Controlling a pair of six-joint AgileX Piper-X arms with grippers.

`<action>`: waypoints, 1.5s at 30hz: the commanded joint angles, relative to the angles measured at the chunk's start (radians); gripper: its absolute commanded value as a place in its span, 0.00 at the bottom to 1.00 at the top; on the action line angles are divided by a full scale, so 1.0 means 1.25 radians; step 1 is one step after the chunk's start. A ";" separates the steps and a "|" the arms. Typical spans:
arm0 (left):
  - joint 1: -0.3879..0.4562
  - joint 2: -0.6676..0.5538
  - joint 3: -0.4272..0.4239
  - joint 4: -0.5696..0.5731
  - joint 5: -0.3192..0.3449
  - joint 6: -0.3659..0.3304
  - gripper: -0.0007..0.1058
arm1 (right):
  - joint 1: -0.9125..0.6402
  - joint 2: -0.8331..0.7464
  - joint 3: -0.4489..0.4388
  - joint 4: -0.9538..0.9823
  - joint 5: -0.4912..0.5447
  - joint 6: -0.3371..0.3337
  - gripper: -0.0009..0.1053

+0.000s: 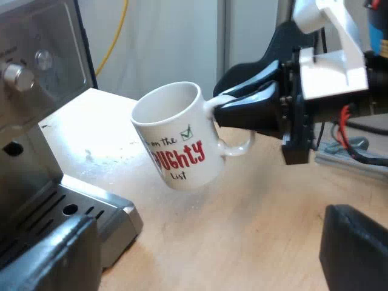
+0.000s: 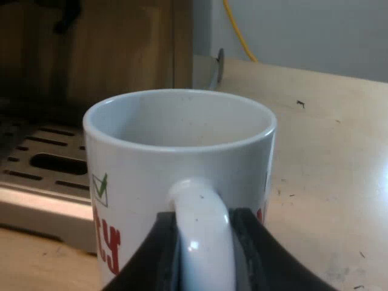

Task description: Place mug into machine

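My R gripper (image 2: 203, 245) clamps mug (image 2: 182, 151) handle; tilted mug near drip tray (image 2: 42, 209) could pivot, clip its lip. L gripper (image 1: 203, 251) apart, empty.

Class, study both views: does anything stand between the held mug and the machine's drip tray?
Nothing visible does. The right gripper holds the mug by its handle, tilted, close to the drip tray; nothing lies between them or on what shows of it.

Wooden table (image 1: 242, 230) with yellow cord (image 1: 116, 33) beyond it
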 commanded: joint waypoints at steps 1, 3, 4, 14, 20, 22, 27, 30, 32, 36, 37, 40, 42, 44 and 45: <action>0.000 -0.041 0.015 0.001 -0.008 -0.038 0.77 | 0.036 -0.041 -0.011 -0.005 0.011 -0.010 0.01; 0.000 -0.080 0.039 0.001 -0.008 -0.060 0.77 | 0.085 -0.077 -0.011 0.018 0.027 -0.010 0.01; 0.000 -0.087 0.043 0.001 -0.011 -0.063 0.77 | 0.093 -0.084 -0.011 0.021 0.034 -0.010 0.01; 0.000 -0.167 0.093 0.084 -0.074 -0.066 0.77 | 0.266 -0.108 -0.009 0.031 0.082 -0.010 0.01; 0.000 -0.167 0.121 0.084 -0.068 -0.066 0.77 | 0.278 -0.108 0.019 0.026 0.124 0.060 0.01; 0.000 -0.167 0.121 0.082 -0.068 -0.066 0.77 | 0.278 -0.108 0.037 0.015 0.124 0.060 0.01; 0.000 -0.167 0.121 0.039 -0.147 -0.079 0.77 | 0.278 -0.108 0.070 -0.070 0.124 0.060 0.01; 0.000 -0.167 0.126 0.009 -0.210 -0.085 0.77 | 0.278 -0.094 0.070 -0.087 0.124 0.053 0.01; 0.000 -0.167 0.130 -0.016 -0.210 -0.080 0.77 | 0.278 -0.078 0.070 -0.109 0.124 0.051 0.01; 0.000 -0.167 0.150 -0.056 -0.210 -0.079 0.77 | 0.278 -0.021 0.070 -0.186 0.124 0.050 0.01; 0.000 -0.167 0.157 -0.060 -0.210 -0.079 0.77 | 0.278 -0.014 0.070 -0.195 0.124 0.050 0.01; 0.000 -0.167 0.195 -0.102 -0.210 -0.079 0.77 | 0.278 0.047 0.070 -0.269 0.124 0.050 0.01; 0.000 -0.167 0.223 -0.132 -0.208 -0.079 0.77 | 0.278 0.095 0.070 -0.324 0.124 0.050 0.01; 0.000 -0.167 0.240 -0.155 -0.204 -0.079 0.77 | 0.278 0.132 0.070 -0.374 0.124 0.050 0.01; 0.000 -0.167 0.247 -0.164 -0.205 -0.079 0.77 | 0.278 0.160 0.070 -0.413 0.124 0.050 0.01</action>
